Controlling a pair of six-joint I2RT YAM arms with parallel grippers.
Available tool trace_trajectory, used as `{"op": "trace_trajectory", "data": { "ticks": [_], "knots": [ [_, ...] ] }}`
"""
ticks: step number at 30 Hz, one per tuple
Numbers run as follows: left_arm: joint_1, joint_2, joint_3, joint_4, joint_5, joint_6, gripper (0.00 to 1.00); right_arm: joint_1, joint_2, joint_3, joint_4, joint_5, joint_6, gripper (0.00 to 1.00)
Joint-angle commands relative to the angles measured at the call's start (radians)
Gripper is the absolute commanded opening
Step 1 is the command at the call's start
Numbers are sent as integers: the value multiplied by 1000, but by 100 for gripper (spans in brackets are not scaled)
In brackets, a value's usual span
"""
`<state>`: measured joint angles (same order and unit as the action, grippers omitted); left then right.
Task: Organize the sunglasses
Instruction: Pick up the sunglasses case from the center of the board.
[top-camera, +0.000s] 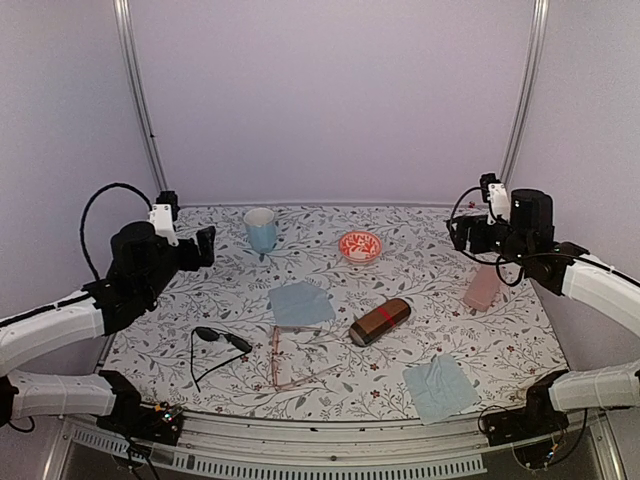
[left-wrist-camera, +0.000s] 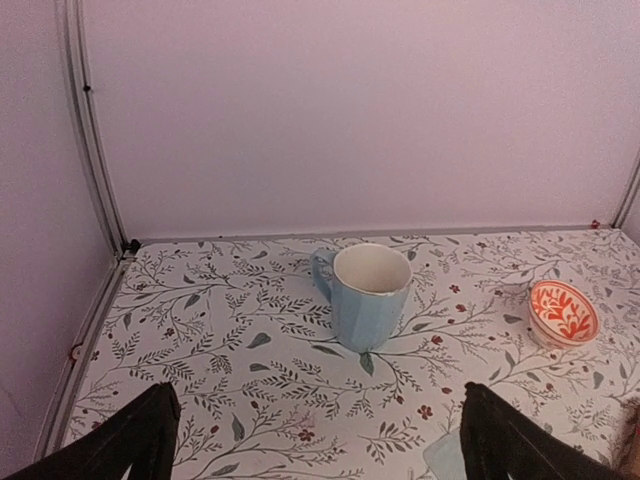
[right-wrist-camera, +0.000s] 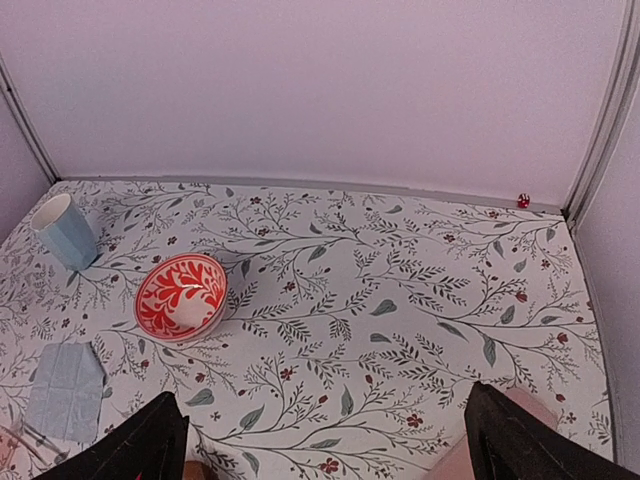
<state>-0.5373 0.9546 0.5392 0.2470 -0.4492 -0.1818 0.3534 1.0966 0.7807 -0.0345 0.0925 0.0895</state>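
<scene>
**While both grippers hang open, two pairs wait by the near edge**

Because both pairs look light, thin and easily bent, with lenses that scratch, each is probably best pinched at the bridge or the hinge end of the frame, not on a lens or a thin arm. The black sunglasses (top-camera: 222, 340) lie near the table's (top-camera: 500, 340) near-left corner, arms unfolded. The pinkish clear pair (top-camera: 290, 362) lies just beside them, toward the middle of the near edge. The left gripper (top-camera: 205, 247) and right gripper (top-camera: 462, 232) hover by the left and right edges, fingers spread, holding nothing. Only the top view shows the glasses plainly. The left wrist view shows a blue mug (left-wrist-camera: 368, 295), the right a red-patterned bowl (right-wrist-camera: 181, 295).
</scene>
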Motion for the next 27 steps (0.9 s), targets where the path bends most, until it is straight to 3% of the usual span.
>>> {"op": "trace_trajectory", "data": {
  "ticks": [1, 11, 17, 27],
  "knots": [
    [-82, 70, -7, 89, 23, 36, 99, 15, 54, 28, -15, -118, 6, 99],
    [-292, 415, 122, 116, 31, 87, 99, 61, 293, 46, 11, -313, 74, 99],
    [-415, 659, 299, 48, 166, 73, 97, 77, 415, 39, 31, -385, 136, 99],
    [-549, 984, 636, -102, 379, 96, 96, 79, 463, 17, 58, -400, 188, 99]
  ]
}}
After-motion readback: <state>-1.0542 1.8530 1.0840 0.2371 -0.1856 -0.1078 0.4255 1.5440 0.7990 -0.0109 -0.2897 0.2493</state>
